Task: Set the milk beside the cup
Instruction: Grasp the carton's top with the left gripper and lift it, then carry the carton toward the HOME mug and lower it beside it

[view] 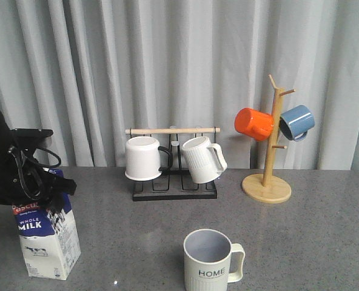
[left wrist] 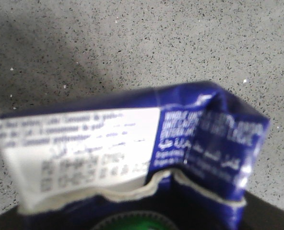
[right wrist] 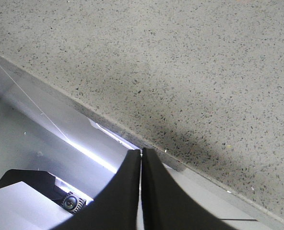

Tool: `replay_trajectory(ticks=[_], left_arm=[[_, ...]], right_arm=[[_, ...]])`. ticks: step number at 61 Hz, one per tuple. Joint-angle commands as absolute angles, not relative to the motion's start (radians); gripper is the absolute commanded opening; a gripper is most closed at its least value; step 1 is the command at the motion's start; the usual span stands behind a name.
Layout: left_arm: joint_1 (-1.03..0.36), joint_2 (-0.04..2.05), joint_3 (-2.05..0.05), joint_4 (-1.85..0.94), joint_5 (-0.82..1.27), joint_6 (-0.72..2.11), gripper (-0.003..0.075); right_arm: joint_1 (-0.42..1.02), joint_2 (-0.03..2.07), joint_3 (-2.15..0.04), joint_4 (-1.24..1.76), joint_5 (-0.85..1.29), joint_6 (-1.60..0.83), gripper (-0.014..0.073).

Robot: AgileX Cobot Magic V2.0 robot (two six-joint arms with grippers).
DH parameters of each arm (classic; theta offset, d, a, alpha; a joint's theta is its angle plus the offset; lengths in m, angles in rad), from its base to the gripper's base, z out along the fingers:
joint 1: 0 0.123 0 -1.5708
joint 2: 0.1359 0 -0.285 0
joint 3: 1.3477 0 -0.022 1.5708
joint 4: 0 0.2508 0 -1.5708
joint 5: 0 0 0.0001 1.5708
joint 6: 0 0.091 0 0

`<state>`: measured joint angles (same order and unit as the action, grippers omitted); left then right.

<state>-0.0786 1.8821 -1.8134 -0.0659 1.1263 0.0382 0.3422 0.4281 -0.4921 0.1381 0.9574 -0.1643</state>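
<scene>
Milk [view: 48, 239] stands upright at the near left of the grey speckled surface [view: 313, 236], its blue-and-white carton showing "WHOLE MILK" lettering and a cow picture on the side facing the camera. The left pincer [view: 37, 182] sits right over the carton's top, a black mass of arm and cables covering the gable, so from the front it is hard to see how the jaws stand. In the left wrist view the carton's folded top ridge fills the frame, with a sliver of green cap [left wrist: 127, 224] at the edge nearest the fingers; the fingers themselves are not visible there, but this pincer is pinching the carton.

The cup [view: 212, 262], a cream ribbed mug with black "HOME" lettering and a pale grey-blue inside, stands at the near centre, handle to the right, well apart from the milk.

Farther back at the centre, a black wire rack [view: 174, 182] with a wooden bar holds a plain white mug [view: 144, 158] with a black handle and a white ribbed mug [view: 202, 159]. To the right stands a wooden mug tree [view: 270, 151] carrying an orange mug [view: 254, 124] and a blue mug [view: 297, 122].

The right pincer [right wrist: 141, 158] has its two dark fingers pressed together, empty, over the surface's edge.
</scene>
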Motion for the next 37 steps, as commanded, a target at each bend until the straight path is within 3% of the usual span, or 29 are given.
replay_trajectory(ticks=[1,16,37], left_arm=[[-0.08,1.833,-1.844,-0.07,1.095,0.037,0.0268],[-0.08,1.789,-1.845,-0.115,1.077,0.037,0.0183],[-0.082,1.759,-2.044,-0.47,1.09,0.115,0.0177]], right_arm=[[0.341,0.435,-0.518,0.136,0.908,-0.161,-0.0005],[0.341,0.435,-0.518,0.136,0.908,-0.161,-0.0005],[0.341,0.435,-0.518,0.136,0.908,-0.161,-0.0005]])
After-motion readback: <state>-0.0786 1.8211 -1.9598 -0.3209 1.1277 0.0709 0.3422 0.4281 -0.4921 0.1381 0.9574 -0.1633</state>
